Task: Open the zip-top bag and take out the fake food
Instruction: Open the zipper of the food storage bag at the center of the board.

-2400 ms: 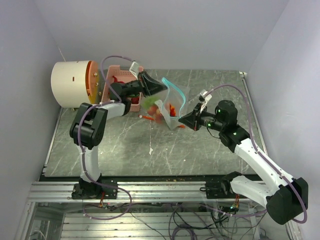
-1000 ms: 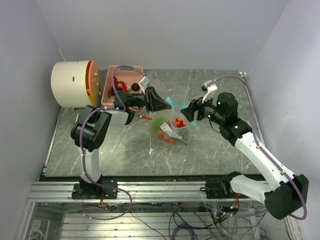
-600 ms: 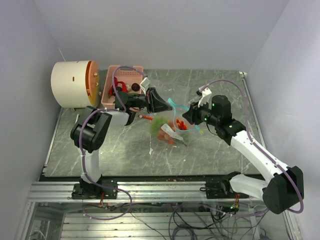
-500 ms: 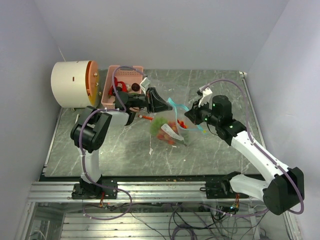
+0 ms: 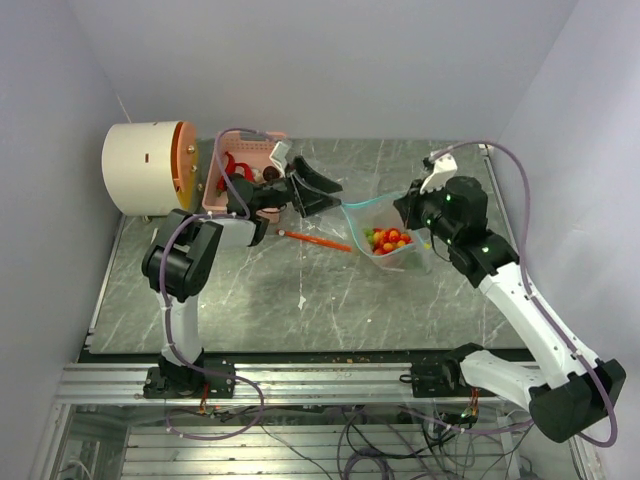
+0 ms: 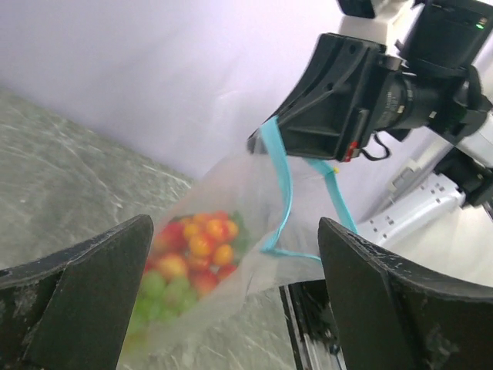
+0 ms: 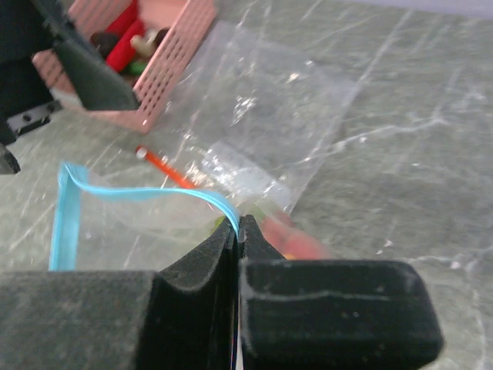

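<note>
The clear zip-top bag [image 5: 392, 243] hangs from its blue zip strip [image 7: 139, 194], its mouth gaping. My right gripper [image 5: 404, 211] is shut on that strip [image 7: 237, 225] and holds the bag above the table. The fake food [image 5: 386, 239], small red, orange and green pieces, lies bunched in the bag's bottom [image 6: 192, 254]. My left gripper [image 5: 324, 197] stands wide open just left of the bag, touching nothing. In the left wrist view its fingers [image 6: 77, 297] frame the bag's mouth from a short distance. One orange carrot-like piece [image 5: 315, 240] lies on the table outside the bag.
A pink slotted basket [image 5: 218, 183] with red and dark toy pieces stands at the back left, right behind my left gripper [image 7: 166, 65]. A large cream cylinder with an orange face [image 5: 150, 167] lies left of it. Walls close in on both sides.
My left gripper let go of the bag and opened wide. My right gripper shut on the zip strip and carried the bag up and to the right.
</note>
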